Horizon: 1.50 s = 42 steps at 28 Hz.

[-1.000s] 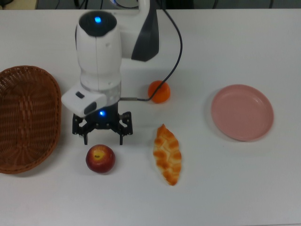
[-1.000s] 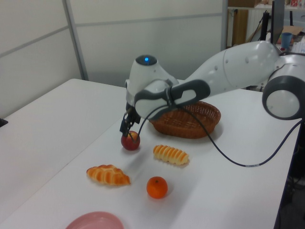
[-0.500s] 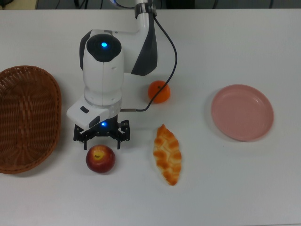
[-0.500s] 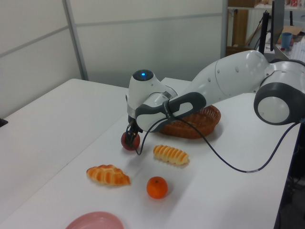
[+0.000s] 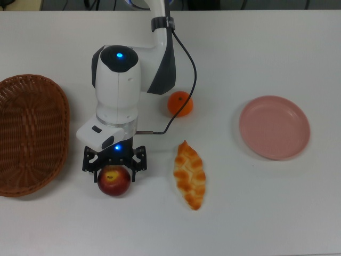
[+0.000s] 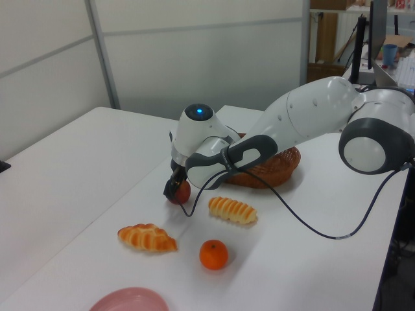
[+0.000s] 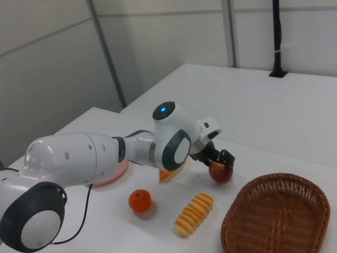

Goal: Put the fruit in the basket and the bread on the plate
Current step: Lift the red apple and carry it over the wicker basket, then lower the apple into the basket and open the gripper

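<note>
The red apple (image 5: 114, 182) lies on the white table near the top view's bottom left. My gripper (image 5: 113, 169) has come down over it and stands open, one finger on each side of the apple (image 6: 181, 192). The orange mandarin (image 5: 180, 103) rests beside the arm. The braided pastry (image 5: 189, 174) lies to the right of the apple in the top view. The arm hides the striped roll in the top view, but the striped roll (image 6: 232, 210) shows in the left view. The wicker basket (image 5: 58, 101) is at the top view's left edge, and the pink plate (image 5: 274, 149) at its right.
A black cable (image 5: 184, 74) loops from the arm down to the wrist, passing the mandarin. In the right view the basket (image 7: 276, 184) sits just right of the apple (image 7: 220, 172), with the striped roll (image 7: 194, 213) in front.
The gripper has moved toward the top view's bottom and lowered, from just beyond the apple to straddling it. The fruit and bread have not moved.
</note>
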Motion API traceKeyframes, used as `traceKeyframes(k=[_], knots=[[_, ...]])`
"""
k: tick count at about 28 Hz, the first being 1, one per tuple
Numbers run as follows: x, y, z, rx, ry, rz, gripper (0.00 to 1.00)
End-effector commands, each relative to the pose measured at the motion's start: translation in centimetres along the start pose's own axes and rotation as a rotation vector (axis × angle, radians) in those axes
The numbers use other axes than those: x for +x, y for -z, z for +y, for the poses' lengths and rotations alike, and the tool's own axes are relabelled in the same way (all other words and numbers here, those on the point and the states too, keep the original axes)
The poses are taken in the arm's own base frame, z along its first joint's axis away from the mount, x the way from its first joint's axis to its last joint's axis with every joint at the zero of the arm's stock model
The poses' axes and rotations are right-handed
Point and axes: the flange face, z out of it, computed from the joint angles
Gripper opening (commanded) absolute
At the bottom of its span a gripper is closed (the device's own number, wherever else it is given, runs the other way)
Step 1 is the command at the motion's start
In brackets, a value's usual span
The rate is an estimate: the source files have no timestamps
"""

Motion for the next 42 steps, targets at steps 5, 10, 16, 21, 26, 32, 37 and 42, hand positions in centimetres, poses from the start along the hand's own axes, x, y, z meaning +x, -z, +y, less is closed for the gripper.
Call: traceKeyframes(k=[5,10,16,21,26,32,37,42], knots=[[0.4,-0.5,-0.5,-0.029,0.025,0.046,0.30],[0.3,-0.5,-0.3,-0.032,0.025,0.042,0.00],[1.0,0.9,0.6,-0.031,-0.028,0.064,0.00],[2.6,5.4,3.9,-0.049,-0.150,0.125,0.00],[2.0,10.2,10.3,-0.073,-0.266,0.066,0.00],[-1.1,10.6,15.4,-0.103,-0.286,-0.118,0.00],[-4.1,8.3,18.9,-0.116,-0.253,-0.219,0.00],[-6.3,4.7,20.2,-0.135,-0.233,-0.273,0.00]])
